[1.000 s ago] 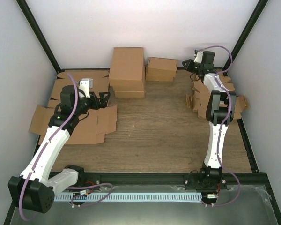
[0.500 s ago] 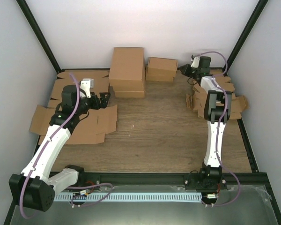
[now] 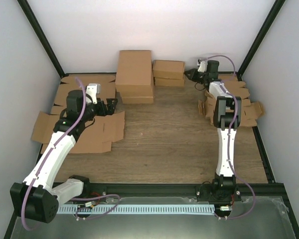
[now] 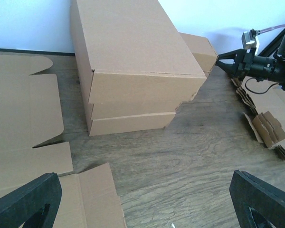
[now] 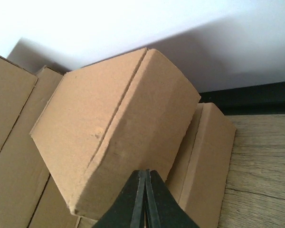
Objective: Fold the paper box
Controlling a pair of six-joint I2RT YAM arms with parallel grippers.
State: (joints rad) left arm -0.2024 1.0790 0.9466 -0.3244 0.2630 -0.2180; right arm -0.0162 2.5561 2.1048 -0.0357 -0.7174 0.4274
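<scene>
A folded small brown paper box [image 3: 168, 66] lies askew on a second one at the back of the table. It fills the right wrist view [image 5: 114, 128], with the lower box [image 5: 204, 161] beside it. My right gripper [image 3: 191, 74] is shut and empty, its closed tips [image 5: 145, 172] against the top box's side. My left gripper [image 3: 111, 104] is wide open and empty, hovering well above the wooden table near a flat sheet; its fingers [image 4: 28, 199] frame bare wood. The small box [image 4: 199, 47] shows behind the carton in the left wrist view.
Larger brown cartons [image 3: 135, 72] are stacked at back centre, close ahead of the left gripper [image 4: 133, 52]. Wide flat cardboard sheets [image 3: 89, 132] cover the left side. A pile of small die-cut blanks [image 3: 239, 107] lies at the right. The enclosure walls are close.
My right gripper has swung left to the stack of small boxes, and the top box has shifted slightly left. The left arm has barely moved.
</scene>
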